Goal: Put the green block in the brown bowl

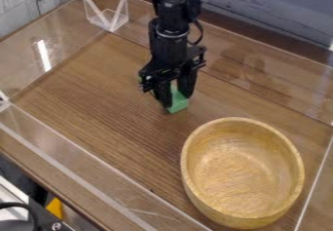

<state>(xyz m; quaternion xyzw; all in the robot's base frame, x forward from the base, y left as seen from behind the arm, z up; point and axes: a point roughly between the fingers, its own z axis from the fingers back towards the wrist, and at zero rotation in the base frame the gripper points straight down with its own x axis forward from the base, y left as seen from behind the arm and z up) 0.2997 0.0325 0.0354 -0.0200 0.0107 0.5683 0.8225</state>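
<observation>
Gripper: black gripper point(173, 91) points straight down over the middle of the table, its two fingers point(152, 82) drawn in narrow on either side of the green block.
Grip: fingers look pressed against the block's sides; the block still sits on the table, so a firm hold cannot be confirmed.
Arm: black arm point(172, 20) rises from the gripper toward the table's far edge, upright above the block.
Green block: green block point(177, 101) lies on the table near its middle, between the fingertips, only its lower part showing below them.
Brown bowl: brown bowl point(198, 182) stands upright near the table's near right corner, hollow and with nothing inside it.
Block to bowl: block is near the bowl's far left rim but apart from it, a strip of bare wood between them.
Table: wooden table point(92, 108) with dark grain running across it, edged by low clear walls point(39, 50) along the left and near sides.
Clear stand: small see-through stand point(107, 16) sits at the far left corner, well apart from the gripper and the bowl.
Far edge: pale plank wall point(279, 3) runs behind the table.
Near left corner: dark gear with a yellow patch point(53, 210) shows below the table edge, too cut off to identify.
</observation>
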